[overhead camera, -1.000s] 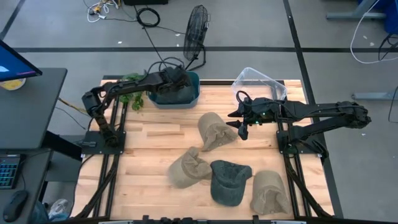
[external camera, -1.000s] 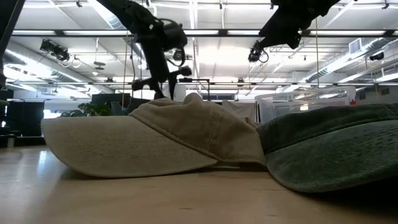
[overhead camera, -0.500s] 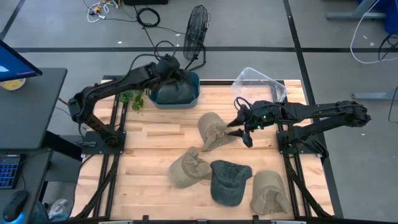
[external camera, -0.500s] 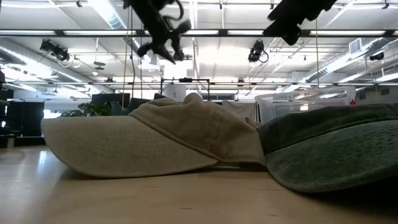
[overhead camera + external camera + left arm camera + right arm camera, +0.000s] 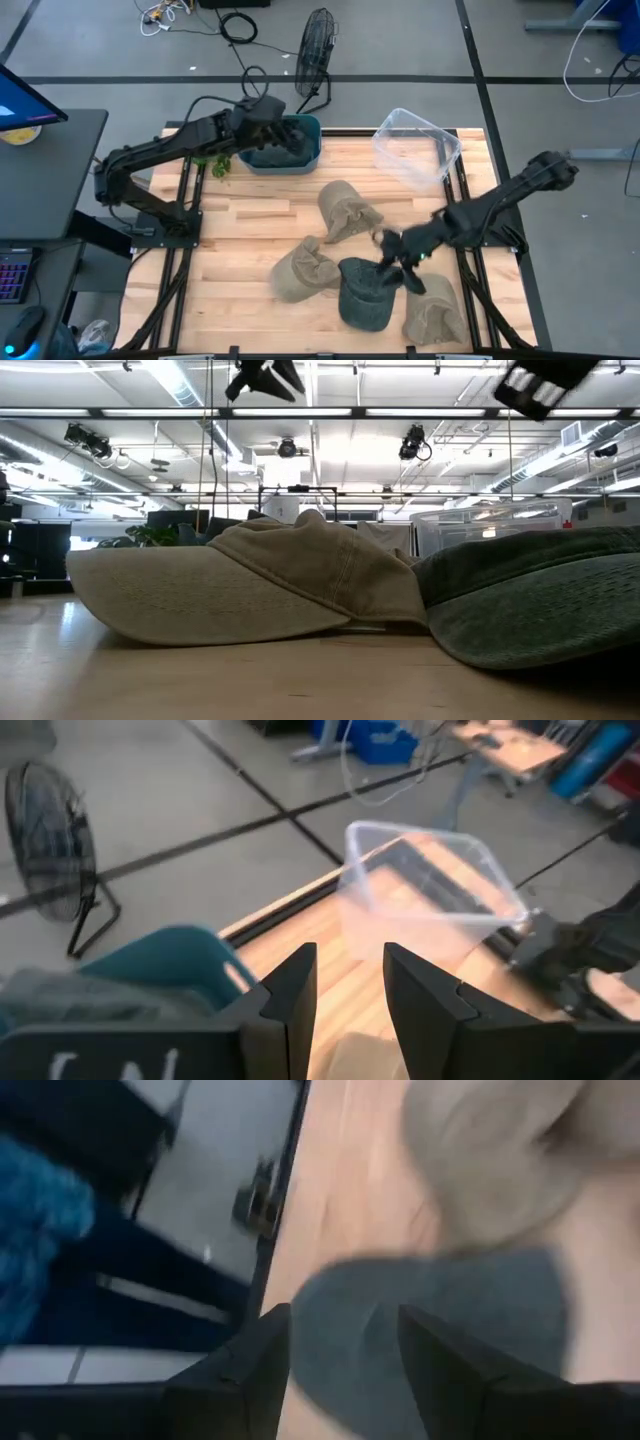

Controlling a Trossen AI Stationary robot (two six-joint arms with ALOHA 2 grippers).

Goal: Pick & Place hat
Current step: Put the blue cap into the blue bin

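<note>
Several caps lie crown-up on the wooden table: a tan one (image 5: pixel 345 210) at the middle, a tan one (image 5: pixel 303 268) nearer, a dark green one (image 5: pixel 368 292) and a tan one (image 5: pixel 435 310) by the near edge. Another dark cap (image 5: pixel 275 150) sits inside the teal bin (image 5: pixel 312 140) at the far edge. My right gripper (image 5: pixel 392 262) hovers open above the green cap (image 5: pixel 440 1310), touching nothing. My left gripper (image 5: pixel 272 112) hangs open above the teal bin (image 5: pixel 180 960). The low view shows both grippers high up, the left (image 5: pixel 265 375) and the right (image 5: pixel 540 385).
A clear plastic tub (image 5: pixel 415 145) stands tilted at the far right corner and shows in the left wrist view (image 5: pixel 430 890). A small green plant (image 5: pixel 212 158) sits left of the bin. A floor fan (image 5: pixel 315 45) stands beyond the table. Bare wood lies on the table's left half.
My right gripper has swung from above the middle tan cap toward the near edge and now stands over the dark green cap. My left gripper has risen out of the teal bin and drawn slightly left. The caps have stayed where they were.
</note>
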